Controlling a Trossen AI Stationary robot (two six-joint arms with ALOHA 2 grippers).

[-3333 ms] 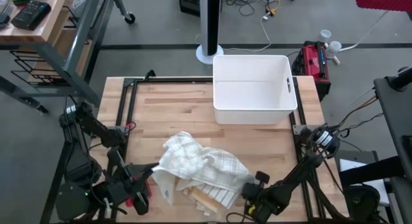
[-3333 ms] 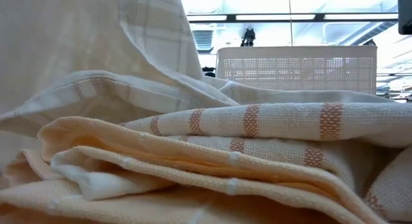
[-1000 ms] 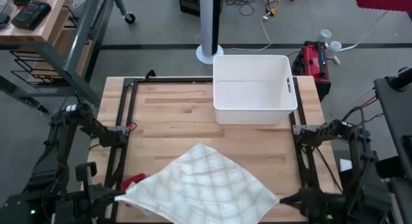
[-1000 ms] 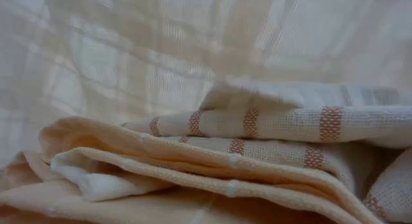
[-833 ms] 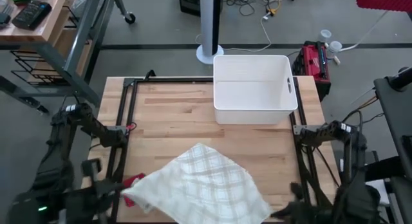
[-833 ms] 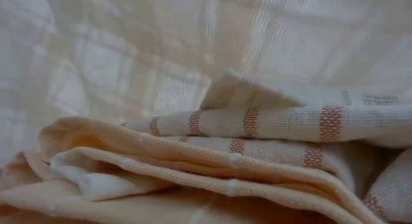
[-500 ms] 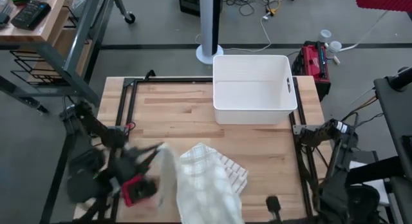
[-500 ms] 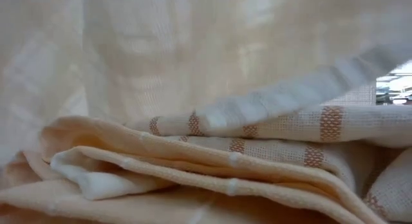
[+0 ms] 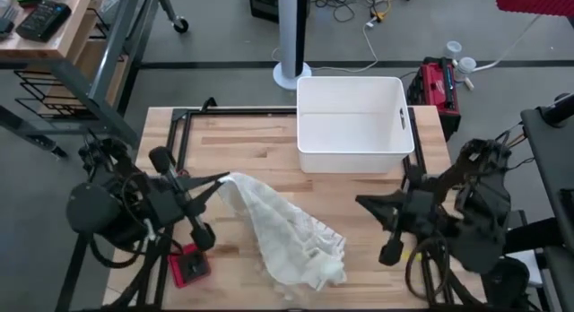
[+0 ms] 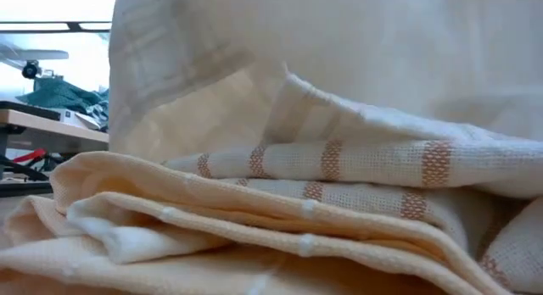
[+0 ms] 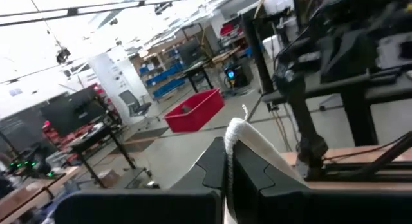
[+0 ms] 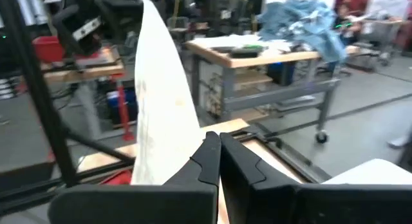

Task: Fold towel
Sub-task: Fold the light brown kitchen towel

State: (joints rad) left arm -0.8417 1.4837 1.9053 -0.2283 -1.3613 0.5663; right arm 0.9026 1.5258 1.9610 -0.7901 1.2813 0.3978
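Towel (image 9: 282,227) is on the front half of the wooden table (image 9: 242,151), in the middle, and it hangs from one raised corner down to a crumpled heap on the boards. On the left, the left gripper (image 9: 218,179) holds that raised corner; its two dark fingers (image 11: 212,165) are pressed together on the cloth, and in the left wrist view a white fold stands up between them. Below this arm, near the front left corner of the table, there is a small red object (image 9: 189,264); I cannot tell what it is. Behind the heap, at the back edge, stands a white bin (image 9: 354,124). On the right, the right gripper (image 9: 361,202) is above the table, well apart from the cloth, and its fingers (image 12: 209,156) are pressed together with nothing between them. In the low view, folded layers with orange stripes fill about the lower half.
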